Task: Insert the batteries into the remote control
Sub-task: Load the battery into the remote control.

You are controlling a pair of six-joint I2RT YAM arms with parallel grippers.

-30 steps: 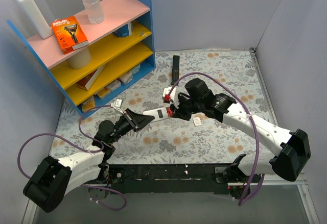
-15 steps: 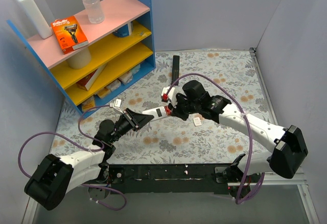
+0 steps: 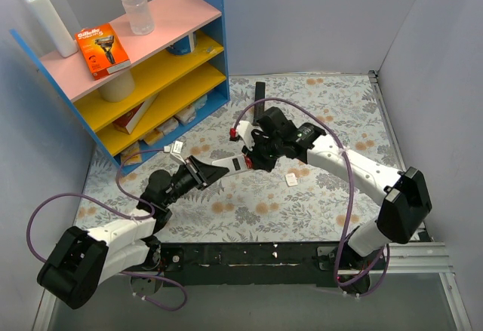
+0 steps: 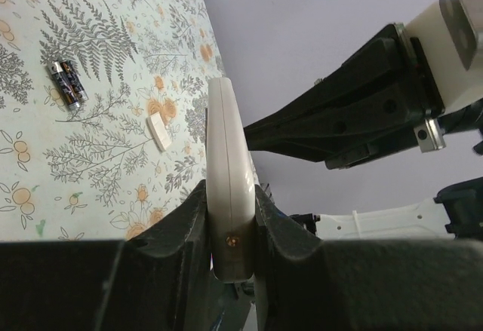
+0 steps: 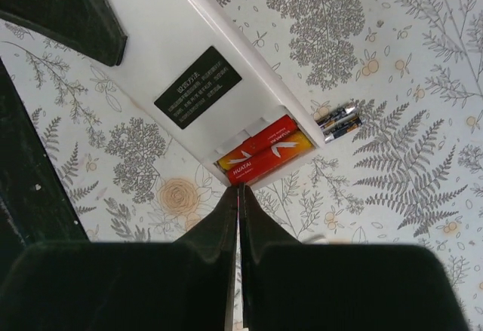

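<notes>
My left gripper [image 3: 205, 173] is shut on the small remote control [image 3: 229, 165], holding it by its edges above the table with the white back up; it shows edge-on in the left wrist view [image 4: 226, 157]. In the right wrist view the remote [image 5: 181, 52] has its battery bay open, and two red-orange batteries [image 5: 266, 148] lie side by side in it. My right gripper [image 5: 240, 189] is shut and empty, its tips right at the bay's edge next to the batteries. In the top view it [image 3: 253, 157] sits over the remote's far end.
Two dark loose batteries [image 5: 338, 121] lie on the floral cloth, also in the left wrist view [image 4: 66, 84]. A small white cover [image 3: 290, 180] lies right of the remote. A slim black remote [image 3: 259, 99] lies at the back. A blue shelf unit [image 3: 143, 67] stands at the left.
My right arm has swung left and toward the back, bringing its shut gripper over the remote's open bay. The left gripper still holds the remote, shifted slightly.
</notes>
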